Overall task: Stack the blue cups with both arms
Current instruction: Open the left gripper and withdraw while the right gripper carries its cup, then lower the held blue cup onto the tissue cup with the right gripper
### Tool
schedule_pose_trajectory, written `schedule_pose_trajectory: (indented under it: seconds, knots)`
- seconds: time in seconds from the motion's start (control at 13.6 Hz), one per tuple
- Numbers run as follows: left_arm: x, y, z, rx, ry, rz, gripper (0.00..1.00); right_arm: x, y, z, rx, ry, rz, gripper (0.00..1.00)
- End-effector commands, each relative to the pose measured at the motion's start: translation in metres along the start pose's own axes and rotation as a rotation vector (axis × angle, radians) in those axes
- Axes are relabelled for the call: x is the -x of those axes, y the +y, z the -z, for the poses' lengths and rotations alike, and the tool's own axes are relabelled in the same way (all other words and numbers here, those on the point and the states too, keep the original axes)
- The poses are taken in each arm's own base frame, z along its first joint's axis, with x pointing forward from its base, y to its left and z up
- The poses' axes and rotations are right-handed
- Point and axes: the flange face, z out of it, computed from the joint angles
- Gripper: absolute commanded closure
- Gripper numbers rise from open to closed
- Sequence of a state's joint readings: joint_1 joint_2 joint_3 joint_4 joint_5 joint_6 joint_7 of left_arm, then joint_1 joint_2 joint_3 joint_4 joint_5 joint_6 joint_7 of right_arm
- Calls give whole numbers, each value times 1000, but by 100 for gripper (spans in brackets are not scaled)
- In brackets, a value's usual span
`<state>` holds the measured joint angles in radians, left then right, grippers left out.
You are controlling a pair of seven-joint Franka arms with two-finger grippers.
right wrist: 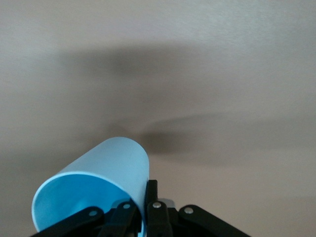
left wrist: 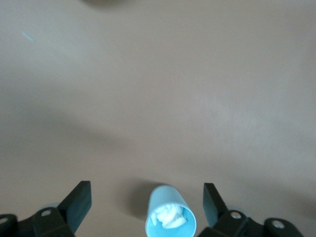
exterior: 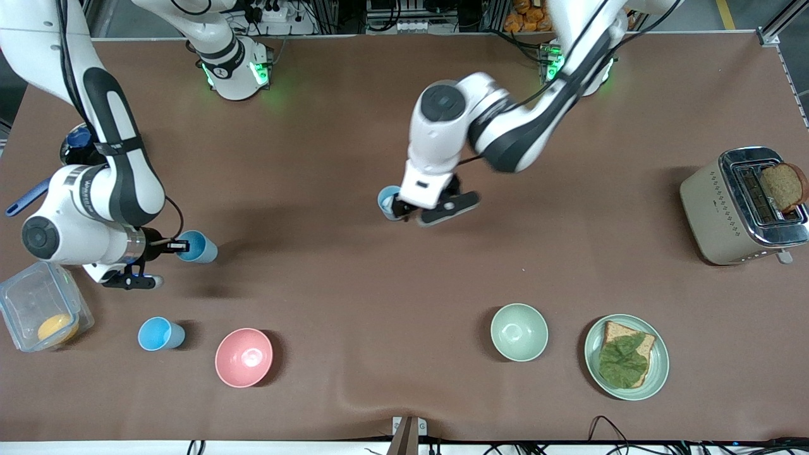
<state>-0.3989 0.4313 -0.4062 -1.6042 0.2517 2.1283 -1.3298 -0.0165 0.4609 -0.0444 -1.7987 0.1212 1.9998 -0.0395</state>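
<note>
My right gripper [exterior: 179,246] is shut on the rim wall of a sky-blue cup [exterior: 200,246] and holds it tilted on its side above the table at the right arm's end. In the right wrist view the cup [right wrist: 98,182] fills the space beside my gripper [right wrist: 146,197], one finger inside the rim and one outside. My left gripper [exterior: 397,208] is open over the table's middle, high above a paler blue cup [exterior: 386,198]. In the left wrist view this upright cup [left wrist: 170,217] has something white inside and stands below the spread fingers [left wrist: 79,202] without touching them. Another blue cup [exterior: 161,333] stands upright beside the pink bowl.
A pink bowl [exterior: 244,357] and a pale green bowl [exterior: 519,332] stand near the front camera. A plate [exterior: 657,373] with bread and lettuce is beside the green bowl. A toaster [exterior: 714,215] holds a bread slice. A clear container [exterior: 25,297] sits under the right arm.
</note>
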Motion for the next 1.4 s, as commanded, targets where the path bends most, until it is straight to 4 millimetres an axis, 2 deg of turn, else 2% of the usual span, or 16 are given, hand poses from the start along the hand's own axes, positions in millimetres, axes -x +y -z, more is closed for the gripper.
schedule_pose_trajectory:
  seconds: [0.0, 0.15, 0.29, 0.37, 0.51, 0.66, 0.81, 0.88, 0.96, 1.03, 1.18, 1.32]
  knots:
    - [-41, -39, 51, -36, 67, -6, 0, 0, -50, 16, -9, -17, -72, 100]
    - [-81, -77, 85, -101, 66, -148, 0, 3, -104, 33, -18, -26, -163, 100]
    - [-125, -122, 117, -110, 34, -234, 0, 10, -155, 43, -37, -25, -233, 100]
    - [-149, -147, 128, -111, 13, -252, 0, 16, -180, 45, -56, -32, -263, 100]
    - [-179, -187, 148, -118, 1, -282, 0, 39, -236, 52, -92, -47, -304, 100]
    - [-196, -219, 166, -134, -22, -266, 0, 77, -300, 71, -103, -32, -323, 100]
    - [-217, -245, 188, -82, -42, -259, 0, 111, -351, 84, -114, -22, -361, 100]
    - [-220, -252, 196, -76, -44, -311, 0, 127, -371, 91, -121, -17, -364, 100]
    - [-225, -267, 203, -82, -39, -349, 0, 138, -387, 89, -122, -19, -372, 100]
    - [-226, -275, 205, -95, -57, -379, 0, 148, -400, 86, -114, -13, -382, 100]
    - [-233, -294, 211, -107, -72, -401, 0, 168, -434, 63, -69, 61, -394, 100]
    - [-234, -295, 215, -104, -69, -407, 0, 178, -450, 36, -26, 87, -419, 100]
